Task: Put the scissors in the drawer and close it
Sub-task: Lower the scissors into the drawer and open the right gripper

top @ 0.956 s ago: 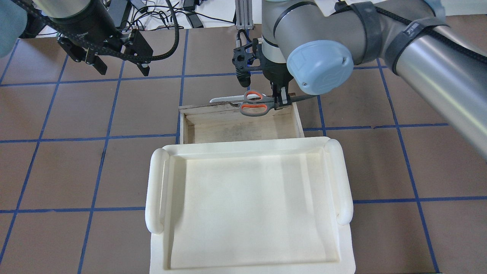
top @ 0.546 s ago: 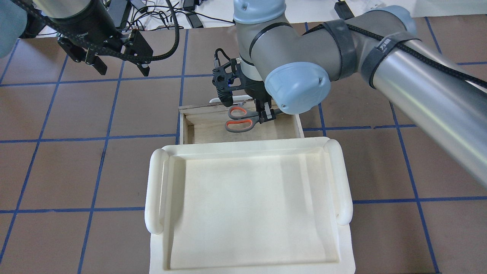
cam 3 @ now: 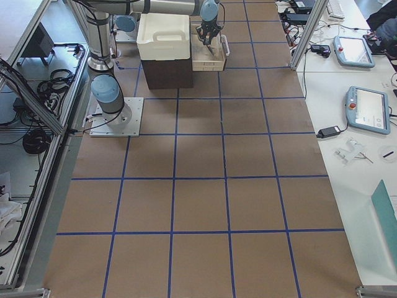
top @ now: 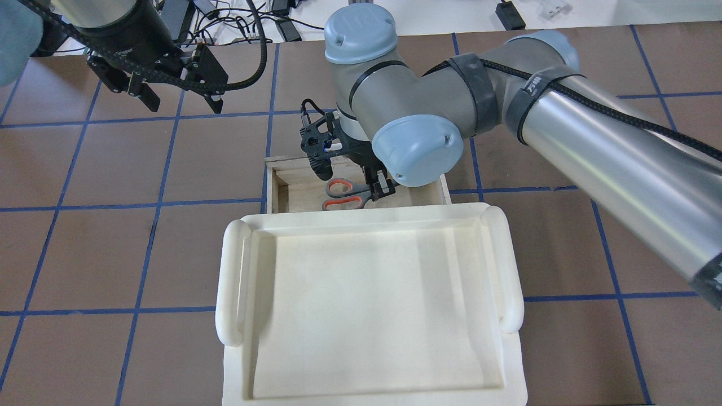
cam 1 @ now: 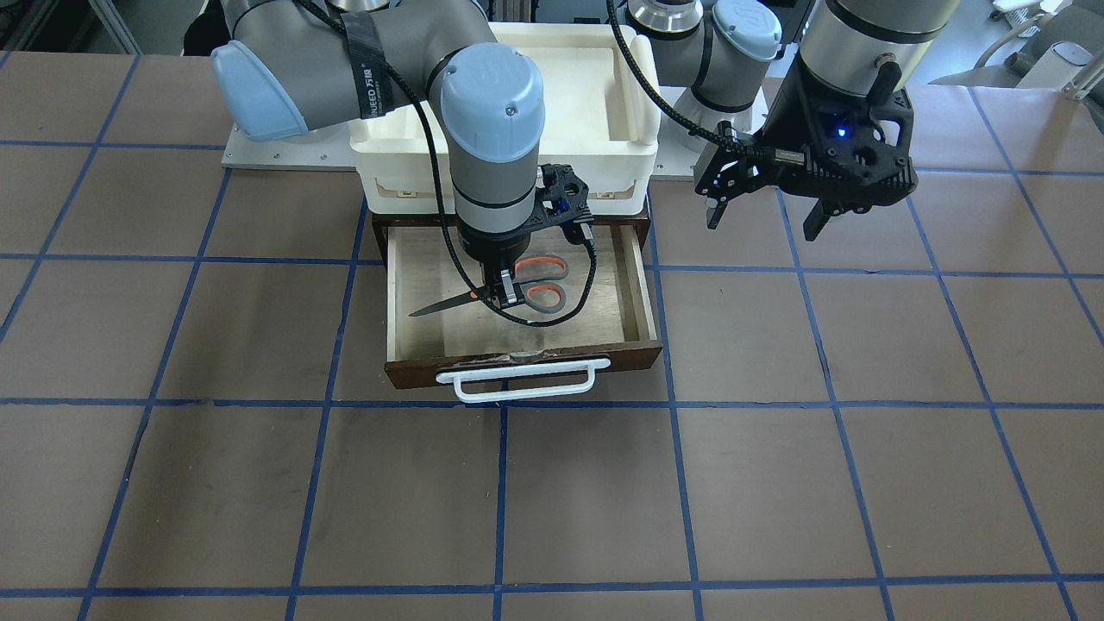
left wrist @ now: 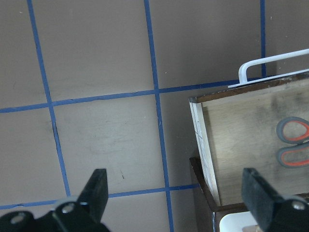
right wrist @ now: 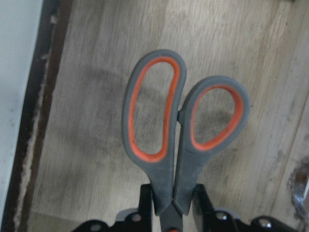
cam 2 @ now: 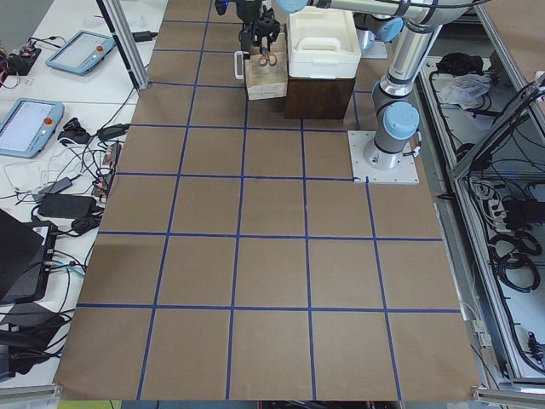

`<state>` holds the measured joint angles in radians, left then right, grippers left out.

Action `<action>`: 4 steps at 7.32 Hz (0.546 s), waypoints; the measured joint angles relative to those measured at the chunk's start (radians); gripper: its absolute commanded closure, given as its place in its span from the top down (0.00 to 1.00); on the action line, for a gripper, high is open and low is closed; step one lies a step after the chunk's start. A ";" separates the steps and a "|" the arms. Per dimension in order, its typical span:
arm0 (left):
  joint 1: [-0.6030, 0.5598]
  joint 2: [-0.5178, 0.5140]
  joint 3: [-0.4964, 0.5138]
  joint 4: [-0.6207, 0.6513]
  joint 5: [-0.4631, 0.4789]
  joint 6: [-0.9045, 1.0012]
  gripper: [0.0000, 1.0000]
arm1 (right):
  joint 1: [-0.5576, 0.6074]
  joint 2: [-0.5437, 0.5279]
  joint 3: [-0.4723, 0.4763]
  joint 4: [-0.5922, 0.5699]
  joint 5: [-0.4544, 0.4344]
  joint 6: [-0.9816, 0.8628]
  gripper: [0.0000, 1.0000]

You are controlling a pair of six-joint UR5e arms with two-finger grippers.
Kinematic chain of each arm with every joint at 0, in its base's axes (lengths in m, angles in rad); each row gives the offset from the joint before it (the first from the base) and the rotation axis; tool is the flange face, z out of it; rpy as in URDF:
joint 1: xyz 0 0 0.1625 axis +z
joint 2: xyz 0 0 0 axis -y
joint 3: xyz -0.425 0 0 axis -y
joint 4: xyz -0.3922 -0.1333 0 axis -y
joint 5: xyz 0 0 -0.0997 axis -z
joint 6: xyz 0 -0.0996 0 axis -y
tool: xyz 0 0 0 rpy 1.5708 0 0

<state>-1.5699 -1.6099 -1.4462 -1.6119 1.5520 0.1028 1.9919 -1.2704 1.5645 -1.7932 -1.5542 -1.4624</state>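
Note:
The scissors (cam 1: 539, 291), with grey handles and orange-red loop linings, are held low inside the open wooden drawer (cam 1: 431, 338). Their blades point toward the drawer's side wall. My right gripper (cam 1: 504, 295) is shut on them near the pivot. In the overhead view the scissors' handles (top: 343, 195) show beside the right gripper (top: 379, 189) in the drawer (top: 293, 189). In the right wrist view the scissors (right wrist: 178, 140) hang above the drawer floor (right wrist: 87, 96). My left gripper (top: 176, 101) is open and empty over the table, left of the drawer; it also shows in the left wrist view (left wrist: 176, 193).
A white plastic tray (top: 366, 304) sits on top of the cabinet that holds the drawer. The drawer's white bar handle (cam 1: 517, 380) points away from the robot. The brown table (cam 1: 776, 483) has blue grid lines.
My right arm has carried the scissors from above the drawer's front edge back and down into the drawer, toward the tray. The left arm has not moved.

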 measured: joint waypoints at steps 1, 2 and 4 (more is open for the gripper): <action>0.000 0.004 -0.008 0.005 0.000 0.000 1.00 | 0.003 0.007 0.000 -0.003 0.014 0.000 0.00; 0.000 0.005 -0.013 0.015 0.000 0.000 1.00 | 0.006 0.015 0.000 -0.007 0.023 0.002 0.00; -0.001 0.003 -0.017 0.028 0.000 -0.002 1.00 | 0.011 0.033 0.000 -0.013 0.029 0.001 0.15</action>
<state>-1.5711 -1.6068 -1.4628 -1.5839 1.5524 0.1011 2.0029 -1.2378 1.5647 -1.8066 -1.5256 -1.4612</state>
